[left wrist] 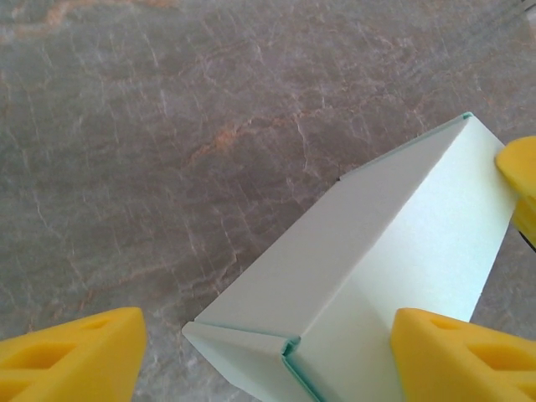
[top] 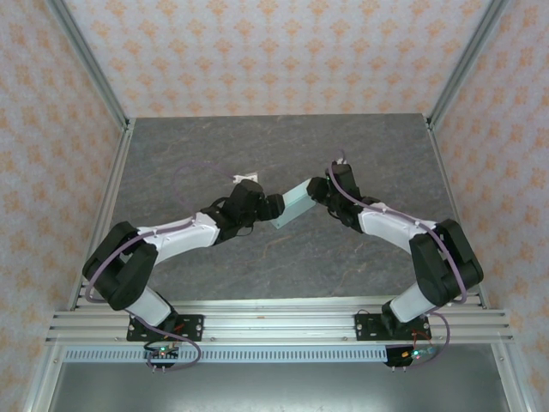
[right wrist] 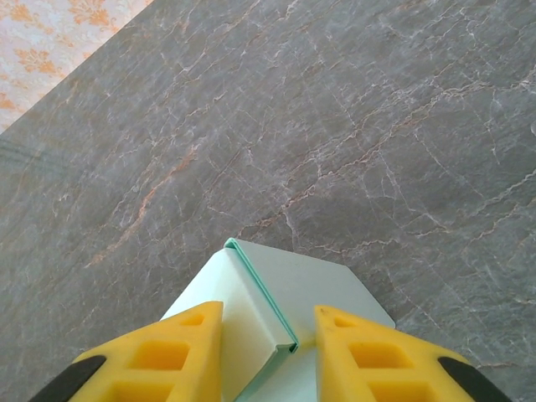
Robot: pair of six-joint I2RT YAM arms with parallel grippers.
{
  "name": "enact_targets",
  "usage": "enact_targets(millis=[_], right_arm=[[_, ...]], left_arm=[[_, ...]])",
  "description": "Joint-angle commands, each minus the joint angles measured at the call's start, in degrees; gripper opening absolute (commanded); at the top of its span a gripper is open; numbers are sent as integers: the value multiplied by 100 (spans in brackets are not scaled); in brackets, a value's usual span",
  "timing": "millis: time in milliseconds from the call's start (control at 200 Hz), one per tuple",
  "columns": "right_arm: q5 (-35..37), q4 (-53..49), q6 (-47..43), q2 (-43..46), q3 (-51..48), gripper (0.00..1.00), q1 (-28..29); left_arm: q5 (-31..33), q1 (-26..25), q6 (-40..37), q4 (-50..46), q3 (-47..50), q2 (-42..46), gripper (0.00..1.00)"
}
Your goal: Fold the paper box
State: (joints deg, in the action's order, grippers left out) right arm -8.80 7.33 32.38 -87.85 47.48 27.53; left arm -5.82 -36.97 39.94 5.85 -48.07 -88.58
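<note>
The right gripper point(right wrist: 268, 318) clamps one end of the paper box point(top: 296, 204), its inside hidden; at the box's other end the left gripper point(left wrist: 268, 327) stands wide open

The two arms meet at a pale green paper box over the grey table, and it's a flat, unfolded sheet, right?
Not flat. The left wrist view shows the paper box folded into a long rectangular shape with creased edges and walls. The rest stands: pale green, the two arms meeting at it over the grey table.

Black-white arms point(top: 176, 233) carry purple cables point(top: 202, 166), yellow fingers point(right wrist: 167, 356)
</note>
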Motion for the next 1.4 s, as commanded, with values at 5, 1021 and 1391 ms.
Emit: enact_targets(millis=[5, 1021, 1391], right_arm=[[142, -1423, -19, -209, -301, 29, 95], [-113, -1591, -356, -368, -525, 29, -45], [-572, -1443, -290, 225, -583, 32, 41]], left_arm=[[-543, 31, 380, 322, 306, 275, 81], [-669, 163, 2099, 2974, 2303, -1373, 25], [-905, 740, 576, 1296, 1566, -654, 27]])
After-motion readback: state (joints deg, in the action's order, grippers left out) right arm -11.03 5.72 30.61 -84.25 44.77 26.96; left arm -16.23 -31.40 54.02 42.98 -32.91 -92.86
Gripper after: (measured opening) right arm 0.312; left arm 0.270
